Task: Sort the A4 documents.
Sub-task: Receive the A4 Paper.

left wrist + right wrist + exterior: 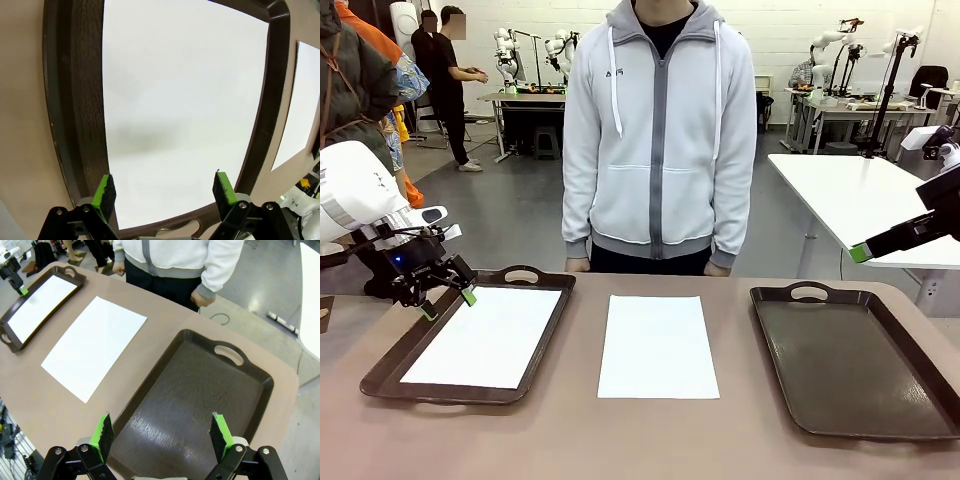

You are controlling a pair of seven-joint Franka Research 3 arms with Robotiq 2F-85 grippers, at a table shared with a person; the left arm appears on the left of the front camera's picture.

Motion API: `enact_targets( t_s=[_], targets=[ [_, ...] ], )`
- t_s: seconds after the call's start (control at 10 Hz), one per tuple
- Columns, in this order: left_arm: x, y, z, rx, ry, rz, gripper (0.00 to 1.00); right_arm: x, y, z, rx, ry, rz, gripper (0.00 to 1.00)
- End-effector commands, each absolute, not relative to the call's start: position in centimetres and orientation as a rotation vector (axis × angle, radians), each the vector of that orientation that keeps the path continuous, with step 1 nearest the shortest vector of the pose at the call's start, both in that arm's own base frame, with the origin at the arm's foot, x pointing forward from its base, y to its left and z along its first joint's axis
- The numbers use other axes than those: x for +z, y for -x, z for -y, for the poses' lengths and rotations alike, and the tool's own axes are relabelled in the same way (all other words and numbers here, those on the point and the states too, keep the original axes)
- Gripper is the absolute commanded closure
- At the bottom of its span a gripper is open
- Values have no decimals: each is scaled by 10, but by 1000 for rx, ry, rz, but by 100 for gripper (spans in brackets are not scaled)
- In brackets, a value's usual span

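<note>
Closest to you, the tabletop (620,440) carries three things in a row. They are the left tray (382,384), the loose sheet (657,346) lying flat on the bare surface between the trays, and the right tray (850,365), which has nothing in it. The left tray holds the other sheet (485,338), flat on its floor and nearly filling it. Your right tool (162,434) hangs high above the near end of the right tray, its jaws spread wide with nothing between them.

From this layout, the loose sheet looks like the one left to sort. Expect it to be very light, thin and limp. It will droop from a single pinch, slide easily on the smooth tabletop, and crease if squeezed hard. Lying flush, it offers no raised edge. You will probably have to press a pad near a corner or short edge and drag so the paper buckles up, then pinch close to that edge.

Your left tool (449,304) hovers just above the near part of the left tray, jaws fully apart and holding nothing. It appears clear of the paper beneath. Beyond the tabletop the person (660,130) stands facing you, hands down by the far edge.
</note>
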State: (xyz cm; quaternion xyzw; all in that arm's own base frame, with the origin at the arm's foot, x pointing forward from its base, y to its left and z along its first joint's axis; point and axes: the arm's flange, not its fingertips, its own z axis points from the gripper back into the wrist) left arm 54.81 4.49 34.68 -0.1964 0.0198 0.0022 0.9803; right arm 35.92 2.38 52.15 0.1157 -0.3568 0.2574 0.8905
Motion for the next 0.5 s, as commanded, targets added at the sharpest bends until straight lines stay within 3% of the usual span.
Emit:
enact_targets(
  t_s=[0.0, 0.2, 0.4],
  targets=[
    [363, -547, -35, -55, 363, 28, 0, 520, -360, -24, 537, -246, 739, 0],
    [396, -534, -23, -146, 321, 166, 0, 520, -360, -24, 537, -246, 739, 0],
    [441, -502, -24, -314, 372, 405, 0, 520, -360, -24, 537, -246, 739, 0]
  ],
)
